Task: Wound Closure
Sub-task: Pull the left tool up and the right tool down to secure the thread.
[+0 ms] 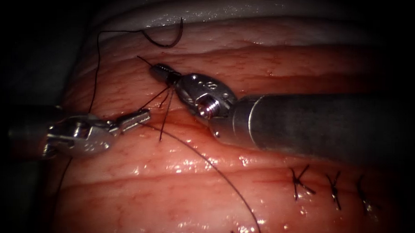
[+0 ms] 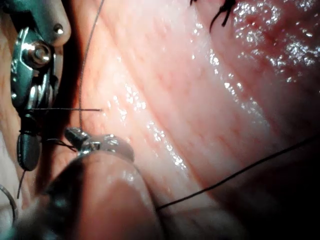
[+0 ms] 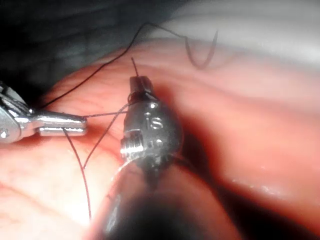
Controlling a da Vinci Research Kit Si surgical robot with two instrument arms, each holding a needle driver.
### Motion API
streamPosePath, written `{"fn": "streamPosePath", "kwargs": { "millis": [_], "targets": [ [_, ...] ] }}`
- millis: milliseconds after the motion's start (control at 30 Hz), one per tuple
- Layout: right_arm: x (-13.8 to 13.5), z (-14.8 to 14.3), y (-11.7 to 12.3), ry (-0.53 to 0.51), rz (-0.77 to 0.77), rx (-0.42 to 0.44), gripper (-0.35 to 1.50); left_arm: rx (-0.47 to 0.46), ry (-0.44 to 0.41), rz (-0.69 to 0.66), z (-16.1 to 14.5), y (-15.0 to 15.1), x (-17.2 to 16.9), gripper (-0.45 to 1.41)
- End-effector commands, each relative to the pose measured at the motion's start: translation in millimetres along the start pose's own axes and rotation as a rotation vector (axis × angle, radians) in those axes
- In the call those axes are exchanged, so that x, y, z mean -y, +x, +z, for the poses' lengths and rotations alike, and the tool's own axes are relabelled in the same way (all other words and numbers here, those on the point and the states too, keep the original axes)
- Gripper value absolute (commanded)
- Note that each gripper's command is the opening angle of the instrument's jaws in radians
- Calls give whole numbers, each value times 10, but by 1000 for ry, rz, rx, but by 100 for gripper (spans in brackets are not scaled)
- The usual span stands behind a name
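In the endoscope view, the left tool and the right tool each have their fingers closed on the thread, apparently to keep it taut over the cut; the needle lies free on the tissue beyond the right tool, held by neither. In the left wrist view, the left tool grips the thread beside the right tool. In the right wrist view, the right tool clamps thread running to the left tool, the needle resting beyond the right tool on wet, glistening tissue.

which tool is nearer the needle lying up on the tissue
Right. The right tool sits just below the needle, shut on thread. The left tool is lower still, also shut on thread.
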Motion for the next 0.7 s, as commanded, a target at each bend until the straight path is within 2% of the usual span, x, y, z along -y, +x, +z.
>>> {"fn": "streamPosePath", "kwargs": {
  "millis": [33,400,567,700],
  "targets": [
    [7,0,-9,20,-2,-1,-35,-2,-2,-1,5,-2,-1,-45],
    [29,-38,-30,114,-44,-87,-35,-3,5,-39,-18,-14,35,-45],
    [35,-48,-51,130,-59,-40,-35,-1,10,-60,-20,-14,55,-45],
    [35,-50,-67,129,114,29,-35,2,17,-91,-17,-11,79,-45]
  ]
}}
